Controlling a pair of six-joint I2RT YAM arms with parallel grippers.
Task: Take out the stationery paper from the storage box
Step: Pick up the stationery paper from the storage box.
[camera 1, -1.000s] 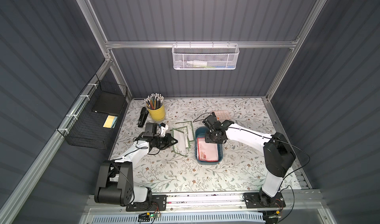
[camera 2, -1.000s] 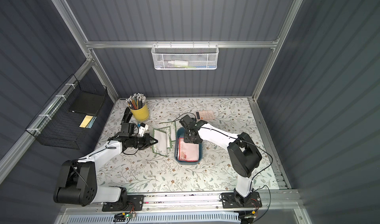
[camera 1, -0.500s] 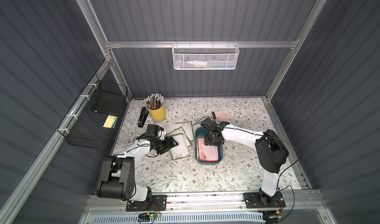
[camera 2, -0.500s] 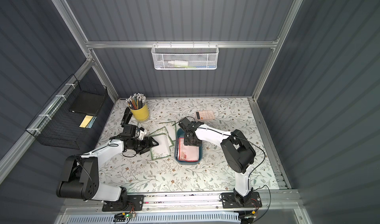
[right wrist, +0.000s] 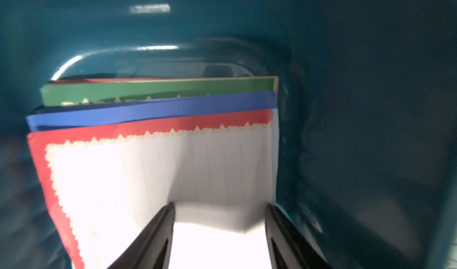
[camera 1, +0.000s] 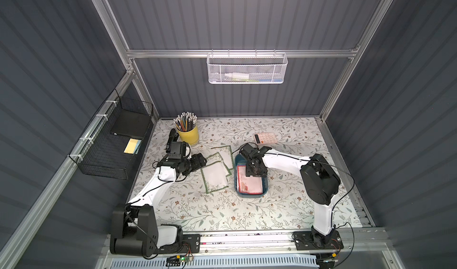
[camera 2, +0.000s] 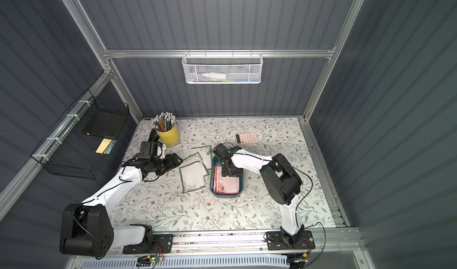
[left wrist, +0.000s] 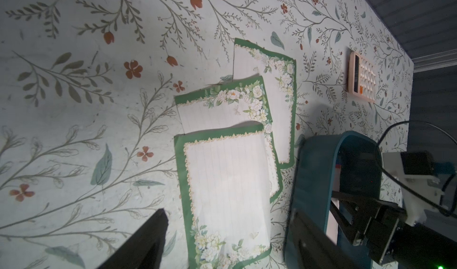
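Paper (right wrist: pixel 160 181) lies stacked in the box (right wrist: pixel 371 107), lower sheets showing edges only. The right gripper (right wrist: pixel 219 207) has its fingers spread above it. Three green sheets (left wrist: pixel 222 176) lie on the table (left wrist: pixel 74 107). The left gripper (left wrist: pixel 227 212) is spread and empty, its fingers partly cropped.

Both top views are taken from high above the front of the rig, facing down and toward the rear wall; the whole table (camera 1: pixel 222 211) is covered, with a slight sideways offset between them. The left wrist view is held low and oblique over the table, facing across loose stationery paper (left wrist: pixel 227 186) toward the storage box (left wrist: pixel 311 181). The right wrist view is set very near, inside the box, partly blurred. The box is shared by all four views.
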